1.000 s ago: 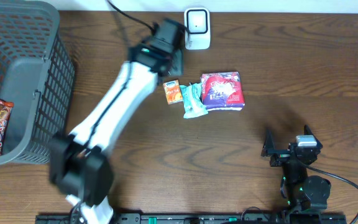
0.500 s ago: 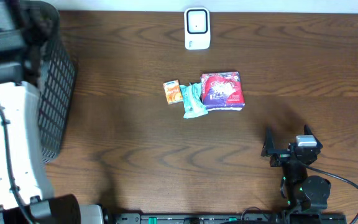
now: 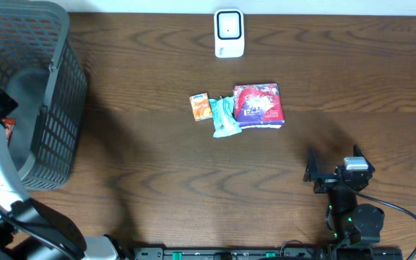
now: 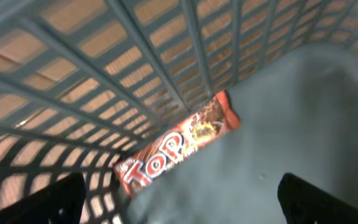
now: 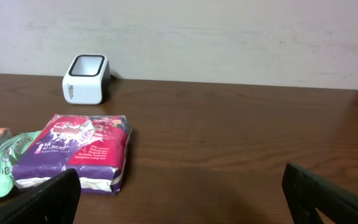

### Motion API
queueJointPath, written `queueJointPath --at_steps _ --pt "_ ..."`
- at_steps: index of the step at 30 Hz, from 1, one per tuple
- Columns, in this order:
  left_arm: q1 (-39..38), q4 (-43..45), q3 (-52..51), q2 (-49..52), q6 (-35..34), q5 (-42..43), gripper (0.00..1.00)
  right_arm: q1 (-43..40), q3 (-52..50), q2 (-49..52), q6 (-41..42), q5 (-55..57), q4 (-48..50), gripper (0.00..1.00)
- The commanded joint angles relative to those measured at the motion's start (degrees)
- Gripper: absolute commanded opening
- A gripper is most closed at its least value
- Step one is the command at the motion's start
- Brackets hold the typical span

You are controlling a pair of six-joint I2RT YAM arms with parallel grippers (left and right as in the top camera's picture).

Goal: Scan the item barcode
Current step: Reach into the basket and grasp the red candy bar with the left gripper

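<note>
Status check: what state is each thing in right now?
Left pincer: open, empty.
Right pincer: open, empty.
Basket: upright.
Chocolate bar: lying on its floor.
Scanner: standing, nothing at it.
Purple packet: flat on table.
Green packet: flat, against purple packet.
Orange packet: flat on table.

Red Top bar (image 4: 178, 144) label-up on basket (image 4: 328, 93) floor beside mesh wall; white scanner (image 3: 229, 32) upright, well apart.

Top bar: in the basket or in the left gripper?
In the basket: the Top bar lies flat on the floor by the mesh wall, left gripper open, clear of it.
</note>
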Motion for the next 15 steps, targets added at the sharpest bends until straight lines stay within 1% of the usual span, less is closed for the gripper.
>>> queueJointPath --at_steps 1,4,10,15 --pt "2.8 4.7 -3.9 3.5 7.6 4.8 0.98 0.8 -0.1 -0.4 -0.5 0.0 -0.2 0.99" --pt "3.7 7.0 -4.1 6.7 13.4 7.5 0.98 0.8 -0.1 -0.4 -0.5 0.0 -0.2 0.99" --pt "3.9 10.2 -4.1 13.4 14.8 8.4 0.98 0.8 -0.1 -0.4 -0.5 0.0 -0.2 0.99" --pt "3.9 11.3 -4.1 18.6 22.3 8.3 0.98 0.8 -0.1 -0.4 -0.5 0.0 -0.2 0.99"
